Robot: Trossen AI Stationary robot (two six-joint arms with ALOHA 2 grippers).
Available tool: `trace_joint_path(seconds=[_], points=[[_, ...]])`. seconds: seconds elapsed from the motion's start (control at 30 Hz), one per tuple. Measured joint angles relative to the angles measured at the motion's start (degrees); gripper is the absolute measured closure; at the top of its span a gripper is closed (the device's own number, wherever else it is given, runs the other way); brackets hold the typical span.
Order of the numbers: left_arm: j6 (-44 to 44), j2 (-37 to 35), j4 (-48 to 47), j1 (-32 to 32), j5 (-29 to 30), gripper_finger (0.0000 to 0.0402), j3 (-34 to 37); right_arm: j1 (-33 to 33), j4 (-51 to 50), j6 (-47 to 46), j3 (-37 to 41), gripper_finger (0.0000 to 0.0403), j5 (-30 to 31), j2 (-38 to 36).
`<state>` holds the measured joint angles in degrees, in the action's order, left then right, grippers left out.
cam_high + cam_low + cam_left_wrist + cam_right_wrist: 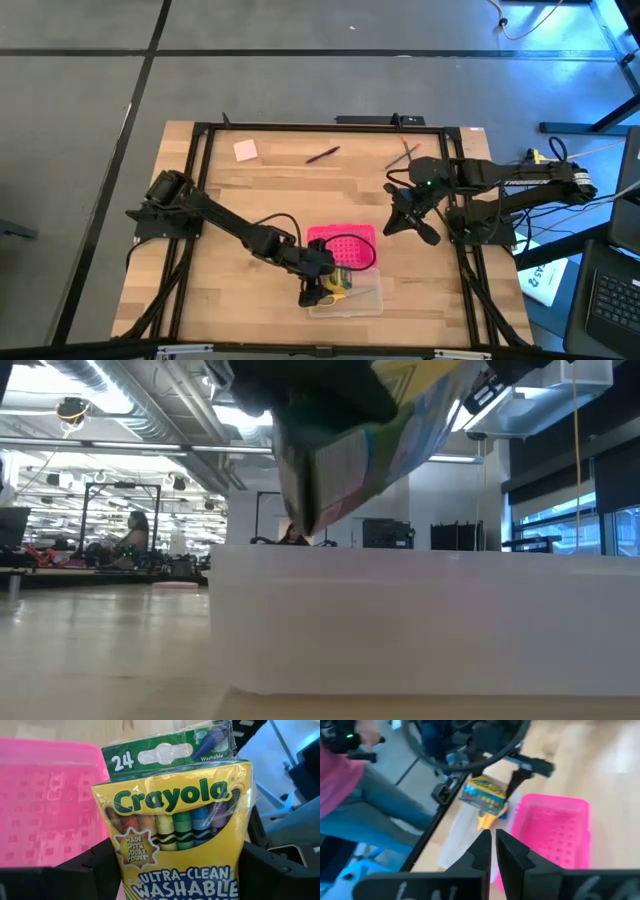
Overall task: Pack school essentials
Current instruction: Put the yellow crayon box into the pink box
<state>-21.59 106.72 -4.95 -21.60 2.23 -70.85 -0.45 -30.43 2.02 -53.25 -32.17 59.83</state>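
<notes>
My left gripper (318, 288) is shut on the green-yellow crayon box (177, 820), just above the clear case (350, 298) near the table's near edge; in the low view the box (380, 440) hangs tilted over the case wall (420, 620). Something yellow (487, 820) lies in the case under it. The pink perforated lid (342, 245) lies flat beside the case. The pink sticky-note pad (245, 150), dark red pen (322, 155) and pencils (405, 152) lie by the far edge. My right gripper (405, 220) hovers shut, right of the lid. The eraser is not visible. My left gripper pinches the crayon box between its two fingers (95, 865), one on each narrow side of the box's lower half (125, 870). The green flap end (165, 752) points away from the wrist. The box is lifted clear, tilted over the open case.
Black frame rails (200, 200) run along the table's edges. Bare wood lies left of the case and between the lid and the far-edge items. A person in a pink top (340, 775) stands off the table's near side, and cables lie to the right.
</notes>
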Motion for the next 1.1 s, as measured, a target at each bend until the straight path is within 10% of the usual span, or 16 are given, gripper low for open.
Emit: trace_joint_path(seconds=[1.1], points=[[5.8,5.6,1.6,-1.3,0.3,0.0117,0.0,0.0,-1.4,1.4,0.0,0.0373,-0.4,0.0]])
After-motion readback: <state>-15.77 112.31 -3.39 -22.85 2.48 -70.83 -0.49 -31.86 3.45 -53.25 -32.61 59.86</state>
